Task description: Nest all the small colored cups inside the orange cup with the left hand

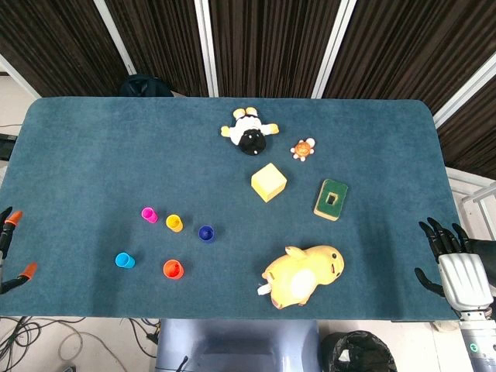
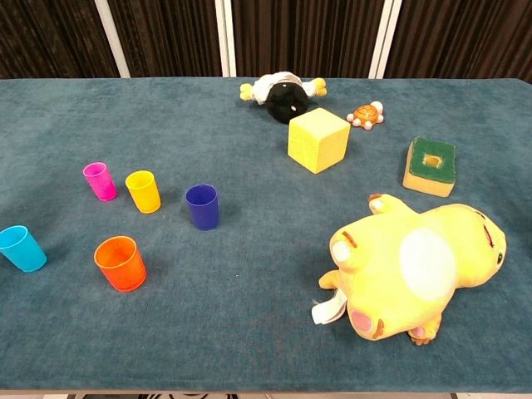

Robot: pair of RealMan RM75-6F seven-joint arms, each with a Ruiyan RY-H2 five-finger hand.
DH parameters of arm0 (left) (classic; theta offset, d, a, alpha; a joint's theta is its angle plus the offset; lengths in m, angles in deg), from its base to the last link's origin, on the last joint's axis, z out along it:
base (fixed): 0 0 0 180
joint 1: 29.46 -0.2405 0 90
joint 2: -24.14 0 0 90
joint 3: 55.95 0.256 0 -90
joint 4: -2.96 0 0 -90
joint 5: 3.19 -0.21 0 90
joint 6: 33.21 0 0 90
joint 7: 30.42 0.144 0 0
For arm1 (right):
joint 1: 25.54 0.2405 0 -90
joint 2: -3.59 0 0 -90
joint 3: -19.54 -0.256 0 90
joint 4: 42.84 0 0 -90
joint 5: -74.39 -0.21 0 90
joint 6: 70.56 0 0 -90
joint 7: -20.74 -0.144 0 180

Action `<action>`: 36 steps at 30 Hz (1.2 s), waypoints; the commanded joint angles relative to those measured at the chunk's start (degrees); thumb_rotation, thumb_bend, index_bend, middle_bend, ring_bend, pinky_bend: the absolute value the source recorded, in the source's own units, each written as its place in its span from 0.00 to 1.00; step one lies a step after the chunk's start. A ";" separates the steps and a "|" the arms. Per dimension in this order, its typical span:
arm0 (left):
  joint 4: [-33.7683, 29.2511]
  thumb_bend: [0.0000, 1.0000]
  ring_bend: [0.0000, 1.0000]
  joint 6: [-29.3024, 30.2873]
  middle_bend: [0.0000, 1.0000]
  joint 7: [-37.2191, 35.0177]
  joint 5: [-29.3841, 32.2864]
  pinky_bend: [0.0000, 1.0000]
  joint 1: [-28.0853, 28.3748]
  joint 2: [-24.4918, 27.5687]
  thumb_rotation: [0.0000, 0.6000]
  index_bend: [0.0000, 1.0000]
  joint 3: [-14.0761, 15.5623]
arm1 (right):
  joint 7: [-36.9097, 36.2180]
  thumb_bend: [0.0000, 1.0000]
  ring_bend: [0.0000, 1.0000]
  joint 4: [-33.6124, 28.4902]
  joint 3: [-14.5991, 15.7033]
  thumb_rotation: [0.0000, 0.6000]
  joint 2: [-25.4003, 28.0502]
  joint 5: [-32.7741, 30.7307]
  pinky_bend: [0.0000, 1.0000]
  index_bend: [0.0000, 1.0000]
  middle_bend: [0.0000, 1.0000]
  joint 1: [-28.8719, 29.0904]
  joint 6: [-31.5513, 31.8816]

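Five small cups stand upright and apart on the blue table (image 1: pixel 93 155), left of centre. The orange cup (image 1: pixel 173 269) (image 2: pixel 120 263) is nearest the front edge, with the light blue cup (image 1: pixel 124 260) (image 2: pixel 21 248) to its left. Behind them stand the pink cup (image 1: pixel 149 215) (image 2: pixel 100 181), the yellow cup (image 1: pixel 174 223) (image 2: pixel 143 191) and the dark blue cup (image 1: pixel 206 233) (image 2: pixel 202 206). My left hand (image 1: pixel 8 232) shows only as orange-tipped fingers at the table's left edge, spread and holding nothing. My right hand (image 1: pixel 457 263) hangs off the right edge, fingers apart and empty. The chest view shows neither hand.
A big yellow plush (image 1: pixel 302 275) (image 2: pixel 416 274) lies at the front right. Behind it are a yellow block (image 1: pixel 268 182) (image 2: pixel 317 140), a green-topped sponge (image 1: pixel 331 199) (image 2: pixel 431 165), a small orange turtle (image 1: pixel 303 149) and a black-and-white plush (image 1: pixel 249 132).
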 commanded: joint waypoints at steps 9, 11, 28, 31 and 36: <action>0.18 0.19 0.00 0.05 0.01 -1.84 -0.77 0.03 0.07 0.13 1.00 0.00 0.11 | 0.21 0.34 0.17 -1.56 0.07 1.00 -0.10 -0.93 0.10 0.07 0.08 -0.20 -0.47; 0.32 0.19 0.00 -0.12 0.01 -1.95 -0.76 0.03 0.10 0.10 1.00 0.00 0.17 | 0.52 0.34 0.17 -1.79 0.03 1.00 -0.09 -1.22 0.10 0.07 0.08 -0.21 -0.60; 0.48 0.19 0.00 -0.38 0.01 -1.12 -0.87 0.03 0.21 -0.02 1.00 0.00 0.27 | 1.47 0.34 0.17 -2.68 -0.37 1.00 0.04 -2.01 0.10 0.07 0.08 -0.44 -0.27; 0.40 0.19 0.00 -0.72 0.02 -1.25 -1.04 0.03 0.39 -0.02 1.00 0.00 0.35 | 1.44 0.34 0.17 -2.62 -0.36 1.00 0.04 -2.07 0.10 0.07 0.08 -0.47 -0.29; -0.75 0.19 0.00 -6.58 0.04 -8.21 -4.15 0.03 4.10 1.40 1.00 0.01 1.31 | 1.79 0.34 0.17 -2.83 -0.29 1.00 0.19 -2.60 0.10 0.07 0.08 -0.57 -0.66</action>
